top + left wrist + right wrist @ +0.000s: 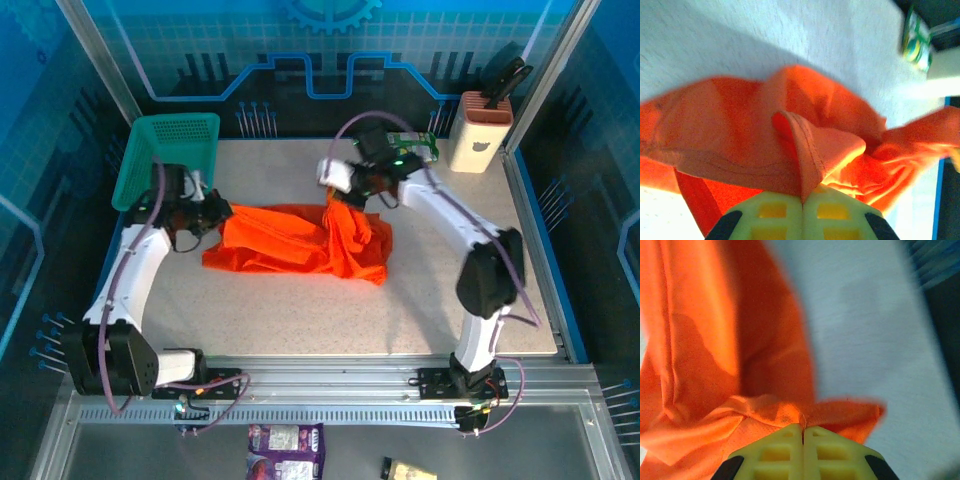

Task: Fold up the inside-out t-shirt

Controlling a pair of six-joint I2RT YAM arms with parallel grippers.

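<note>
The inside-out t-shirt [290, 245] is a bright orange, crumpled heap in the middle of the table. My left gripper [215, 212] is at its left end, shut on a hemmed fold of the cloth [802, 150], which rises from between the yellow fingers [770, 215]. My right gripper [338, 192] is above the shirt's right part, shut on a pinch of cloth [802, 417]. From that grip a length of shirt [345, 235] hangs down to the table. The wrist view shows the cloth [715, 340] draping away to the left.
A teal mesh basket [165, 160] stands at the back left corner, just behind the left arm. A beige holder [478, 130] with dark tools sits at the back right. A small green item [420, 145] lies near it. Bare tabletop [300, 320] lies in front of the shirt.
</note>
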